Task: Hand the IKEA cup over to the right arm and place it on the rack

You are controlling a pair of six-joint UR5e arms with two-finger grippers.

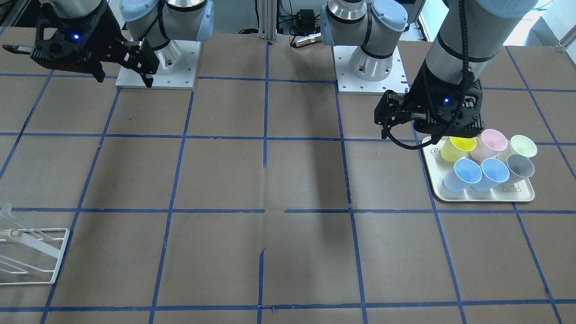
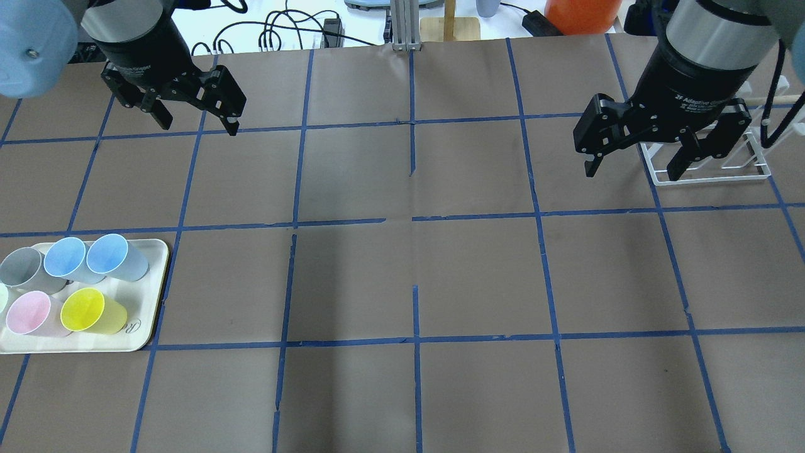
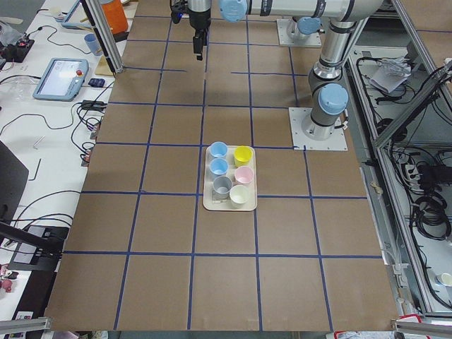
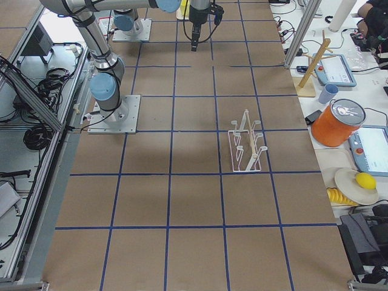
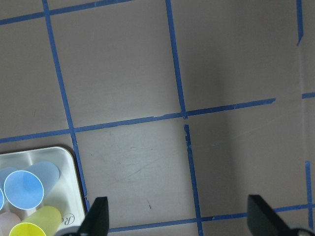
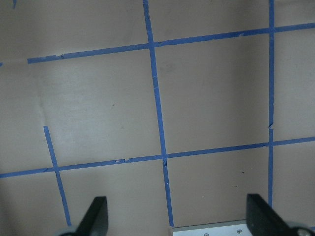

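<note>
1. Step in hand, as judged: the approach for pick-up. Nothing is gripped yet.
2. The left jaws, on the cable-wrapped grey left arm (image 2: pixel 126 25), are seen spread wide and empty, raised beside the cream rectangular tray (image 2: pixel 153 283).
3. Two pale blue tapered plastic cups (image 2: pixel 108 253) are noted upright on that tray, crowded among other cups.
4. The right jaws, on the grey right arm (image 2: pixel 710 38), are also wide open and empty, near the white wire drying rack (image 4: pixel 245 148).
5. Next: the left jaws are to be centred over one blue cup and lowered around its wall, with the neighbouring cups avoided.

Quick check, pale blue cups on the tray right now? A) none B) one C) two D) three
C: the tray holds two, the first blue cup next to the grey cup and the second blue cup on its other side.
</note>
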